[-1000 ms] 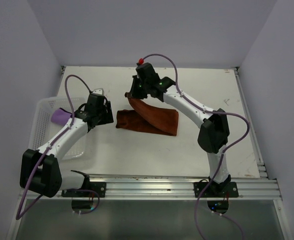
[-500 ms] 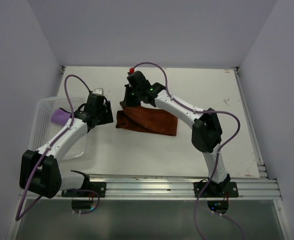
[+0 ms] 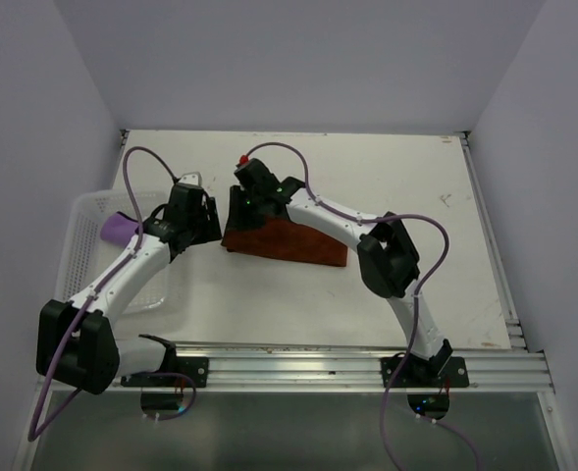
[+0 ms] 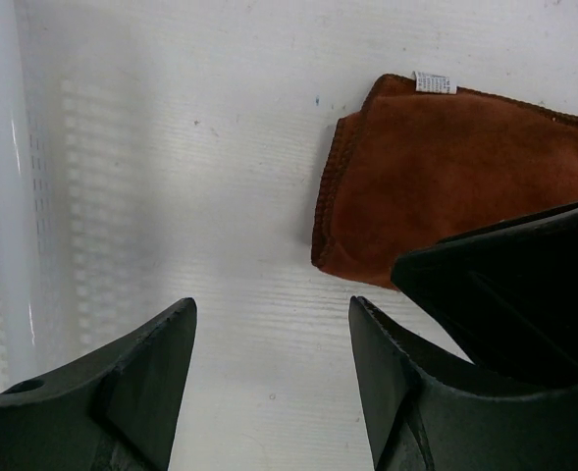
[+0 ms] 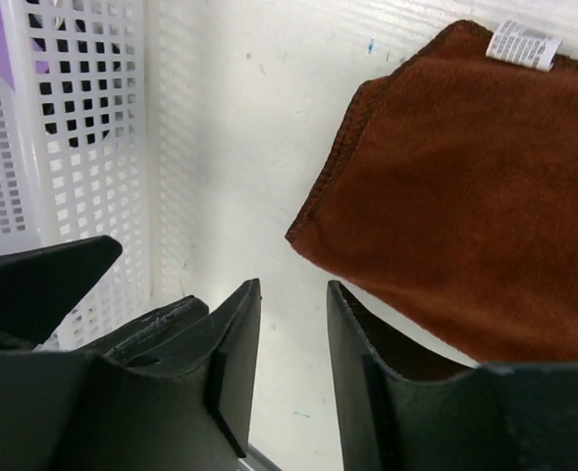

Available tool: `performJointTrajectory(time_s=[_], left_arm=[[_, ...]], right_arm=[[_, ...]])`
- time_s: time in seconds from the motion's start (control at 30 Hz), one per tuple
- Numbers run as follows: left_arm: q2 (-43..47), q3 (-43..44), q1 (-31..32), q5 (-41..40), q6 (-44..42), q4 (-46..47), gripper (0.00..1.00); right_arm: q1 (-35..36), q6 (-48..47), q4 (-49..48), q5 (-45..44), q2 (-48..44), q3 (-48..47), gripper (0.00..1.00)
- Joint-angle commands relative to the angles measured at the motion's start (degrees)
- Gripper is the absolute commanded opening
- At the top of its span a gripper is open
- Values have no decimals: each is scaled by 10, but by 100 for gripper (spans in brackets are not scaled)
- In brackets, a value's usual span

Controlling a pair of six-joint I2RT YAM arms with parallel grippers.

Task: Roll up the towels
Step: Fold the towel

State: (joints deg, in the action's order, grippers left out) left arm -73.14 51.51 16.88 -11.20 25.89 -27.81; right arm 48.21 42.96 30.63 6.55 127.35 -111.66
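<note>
Worktop (image 3: 269,304), near strip: bare between the arm bases and the orange towel (image 3: 303,243); room to draw a roll back.
Left gripper (image 4: 269,324): jaws wide, empty, just beside the towel's left edge.
Right gripper (image 5: 293,294): jaws narrowly parted, nothing between them, at the same folded corner.
Risk: both grippers crowd one corner; fingers may clash, or the fold may slump open.
Left edge: basket (image 3: 84,211) wall near; purple towel (image 3: 118,229) lies inside.
Far side: open worktop.
</note>
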Motion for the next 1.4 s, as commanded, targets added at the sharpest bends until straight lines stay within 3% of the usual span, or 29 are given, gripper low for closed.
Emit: performJointTrajectory(time_s=[0.0,0.2,0.33,0.63,0.83,1.03,1.37], left_arm=[[27,-7,-4,-17,-7,14,68],[33,-8,-4,-22,-7,15,68],[34,-9,-4,-21,-7,16,68],[26,-12,-4,-6,-8,21,68],[17,-13,-3,0,-9,25,68],[19,-16,-1,2,-10,30,67],[27,4,10,-7,-1,15,67]], right_arm=[[-5,-1,-10,12,-25,-23,38],[-36,-1,-8,8,-65,4,43],[-78,-9,-8,-10,-150,67,43],[-180,-13,-2,-64,-373,380,43],[-259,7,-25,-34,-490,558,45],[-286,10,-64,13,-496,629,45],[-288,25,-138,48,-413,643,45]])
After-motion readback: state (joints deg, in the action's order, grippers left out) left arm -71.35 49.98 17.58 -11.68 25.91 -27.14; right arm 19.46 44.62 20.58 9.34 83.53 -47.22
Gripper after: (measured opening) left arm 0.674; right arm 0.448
